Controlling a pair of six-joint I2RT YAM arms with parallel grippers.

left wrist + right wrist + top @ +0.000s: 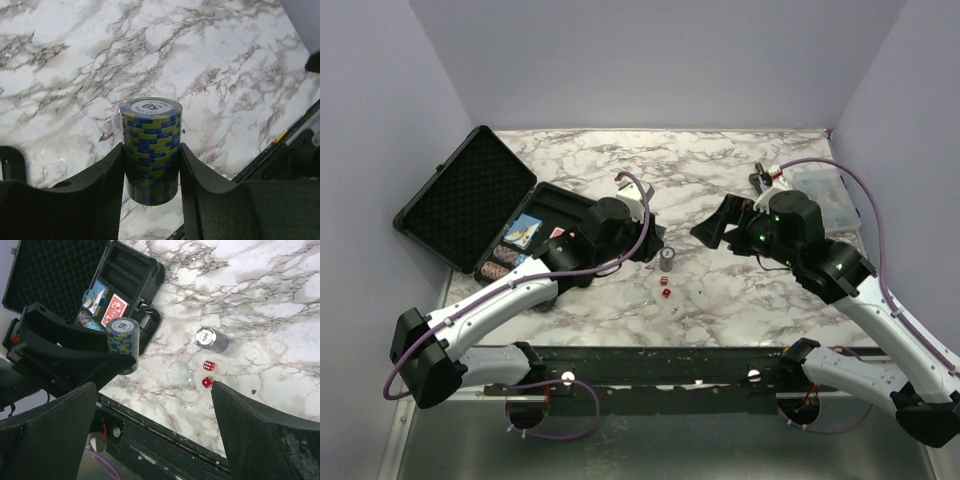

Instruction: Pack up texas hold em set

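Left hand (151,167) clamps chip stack (150,130); right-wrist view adds 2 dice (209,365).

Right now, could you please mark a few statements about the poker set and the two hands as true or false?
1. The left hand grips a blue and yellow chip stack. True.
2. The right hand holds a red die. False: it is open and empty; both dice lie on the marble table.
3. The black case is shut. False: its lid is open, with card decks inside.
4. A grey chip stack sits on the table near the dice. True.
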